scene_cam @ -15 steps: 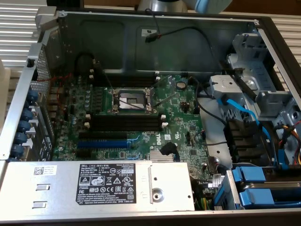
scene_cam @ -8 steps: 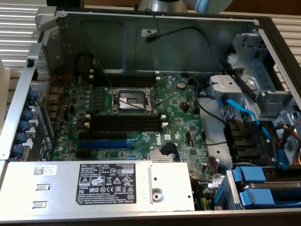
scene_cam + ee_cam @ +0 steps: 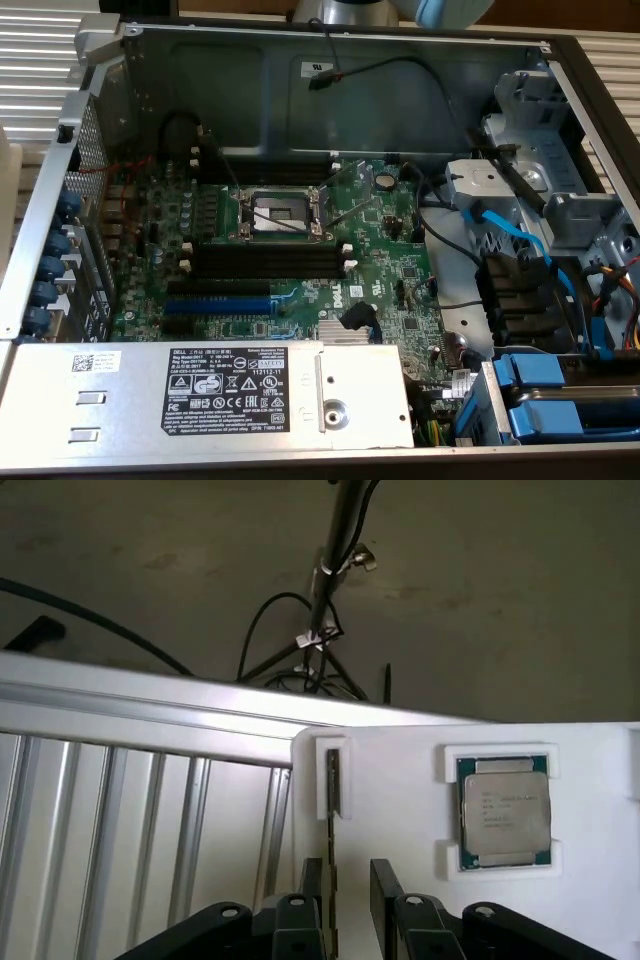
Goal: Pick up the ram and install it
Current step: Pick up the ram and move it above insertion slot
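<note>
On the exterior view I see the open case with the motherboard [image 3: 385, 265] lying flat. Its black memory slots [image 3: 268, 262] look empty, so nothing is installed yet. On the wrist view the ram [image 3: 332, 810] stands on edge in a white tray [image 3: 400, 780], near a processor chip [image 3: 503, 815]. My gripper [image 3: 348, 872] straddles the stick, jaws apart, one finger close against it and the other off it. I judge the ram light and stiff but brittle. I'd pinch its flat faces mid-length, away from the contact edge.
</note>
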`<action>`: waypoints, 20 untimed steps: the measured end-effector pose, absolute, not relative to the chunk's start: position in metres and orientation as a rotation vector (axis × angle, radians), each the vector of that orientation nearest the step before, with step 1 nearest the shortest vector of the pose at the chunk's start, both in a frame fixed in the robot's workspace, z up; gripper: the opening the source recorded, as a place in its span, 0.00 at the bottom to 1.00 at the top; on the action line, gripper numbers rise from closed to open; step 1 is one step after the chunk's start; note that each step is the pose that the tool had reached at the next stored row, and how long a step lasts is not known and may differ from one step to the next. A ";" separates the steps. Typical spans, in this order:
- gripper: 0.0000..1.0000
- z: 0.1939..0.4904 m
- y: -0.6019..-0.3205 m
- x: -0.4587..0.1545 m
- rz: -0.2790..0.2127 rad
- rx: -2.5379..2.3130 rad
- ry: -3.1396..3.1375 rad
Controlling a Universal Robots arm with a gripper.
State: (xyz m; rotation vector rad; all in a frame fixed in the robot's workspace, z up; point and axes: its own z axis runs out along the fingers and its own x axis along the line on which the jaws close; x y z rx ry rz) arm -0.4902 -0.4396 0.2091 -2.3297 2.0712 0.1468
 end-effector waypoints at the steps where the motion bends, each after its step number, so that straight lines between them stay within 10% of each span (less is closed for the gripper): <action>1: 0.33 0.207 -0.440 -0.490 0.149 -2.331 2.072; 20: 0.33 0.203 -0.440 -0.490 0.173 -2.340 2.080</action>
